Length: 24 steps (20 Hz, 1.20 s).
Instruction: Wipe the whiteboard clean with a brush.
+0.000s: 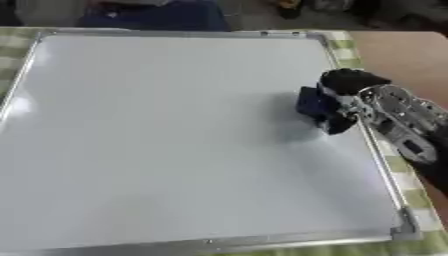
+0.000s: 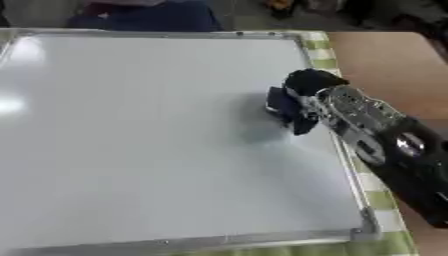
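Note:
A large whiteboard (image 1: pixel 175 140) with a silver frame lies flat and fills most of both views; its surface looks blank. My right hand (image 1: pixel 363 95) comes in from the right edge, its fingers curled round a dark blue brush (image 1: pixel 315 105). The brush rests on the board close to the right frame, a little above mid-height. My left hand shows in neither view.
The board lies on a green-and-white checked cloth (image 1: pixel 420 200) that shows along the right and bottom edges. A bare brown tabletop (image 1: pixel 402 55) lies at the upper right. Dark blue fabric (image 1: pixel 149 15) sits beyond the board's far edge.

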Motion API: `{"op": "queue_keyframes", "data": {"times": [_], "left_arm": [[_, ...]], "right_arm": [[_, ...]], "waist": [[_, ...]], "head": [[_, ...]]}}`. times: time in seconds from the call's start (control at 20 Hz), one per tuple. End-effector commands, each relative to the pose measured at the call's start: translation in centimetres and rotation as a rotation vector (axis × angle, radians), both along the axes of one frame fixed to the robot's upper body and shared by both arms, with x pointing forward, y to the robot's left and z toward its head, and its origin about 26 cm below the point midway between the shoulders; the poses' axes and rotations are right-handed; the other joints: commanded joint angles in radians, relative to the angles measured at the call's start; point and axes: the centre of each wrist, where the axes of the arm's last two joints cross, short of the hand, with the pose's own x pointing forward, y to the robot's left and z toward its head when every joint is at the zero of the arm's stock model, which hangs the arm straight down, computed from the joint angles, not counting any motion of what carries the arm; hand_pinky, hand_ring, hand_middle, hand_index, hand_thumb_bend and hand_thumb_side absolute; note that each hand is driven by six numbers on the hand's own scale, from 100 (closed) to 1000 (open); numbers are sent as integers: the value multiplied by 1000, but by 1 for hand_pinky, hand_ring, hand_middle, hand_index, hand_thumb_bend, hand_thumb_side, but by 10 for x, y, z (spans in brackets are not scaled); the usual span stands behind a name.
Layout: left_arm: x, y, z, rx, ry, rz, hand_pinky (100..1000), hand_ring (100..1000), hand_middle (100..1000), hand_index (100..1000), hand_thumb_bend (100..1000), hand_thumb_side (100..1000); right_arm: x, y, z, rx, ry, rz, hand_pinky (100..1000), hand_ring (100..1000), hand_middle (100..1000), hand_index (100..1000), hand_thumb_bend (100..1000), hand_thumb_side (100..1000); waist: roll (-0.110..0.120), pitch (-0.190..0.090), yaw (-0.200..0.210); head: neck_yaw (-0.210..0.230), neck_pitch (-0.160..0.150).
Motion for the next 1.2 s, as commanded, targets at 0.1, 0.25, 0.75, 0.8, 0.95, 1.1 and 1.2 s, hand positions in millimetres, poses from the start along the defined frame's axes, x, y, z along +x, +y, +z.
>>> {"op": "queue_keyframes", "data": {"times": [0.1, 0.25, 0.75, 0.8, 0.95, 1.1, 1.2], "left_arm": [[-4, 2, 10, 16, -39, 6, 680, 858, 801, 854, 230, 1000], [-4, 3, 11, 17, -40, 7, 680, 858, 801, 853, 232, 1000], [-4, 3, 10, 16, -37, 8, 679, 858, 801, 853, 232, 1000], [-4, 3, 10, 16, -37, 9, 679, 858, 801, 853, 232, 1000], [-4, 3, 10, 16, -38, 10, 679, 858, 801, 853, 233, 1000], [-4, 3, 10, 15, -37, 11, 679, 858, 801, 853, 232, 1000], [-4, 3, 9, 15, -37, 11, 679, 858, 801, 853, 233, 1000]], "right_arm": [[-4, 0, 2, -29, 13, 8, 344, 534, 324, 147, 100, 100], [-5, 1, 0, -27, 29, 22, 342, 532, 323, 147, 100, 100], [-3, -3, -2, -58, 34, -7, 345, 543, 327, 149, 100, 100], [-2, -5, -3, -64, 34, -20, 346, 545, 328, 149, 100, 100], [3, -15, -8, -82, 31, -69, 347, 551, 330, 150, 100, 100], [7, -23, -12, -100, 22, -108, 348, 555, 332, 152, 100, 100], [9, -26, -13, -108, 16, -127, 349, 556, 333, 152, 100, 100]], "waist": [[3, -18, 2], [4, -19, 2], [4, -22, 1], [4, -22, 2], [4, -20, 1], [4, -19, -1], [4, -19, -2]], "head": [[-3, -11], [-2, -13], [-4, -15], [-4, -15], [-3, -15], [-1, -14], [-1, -14]]}}
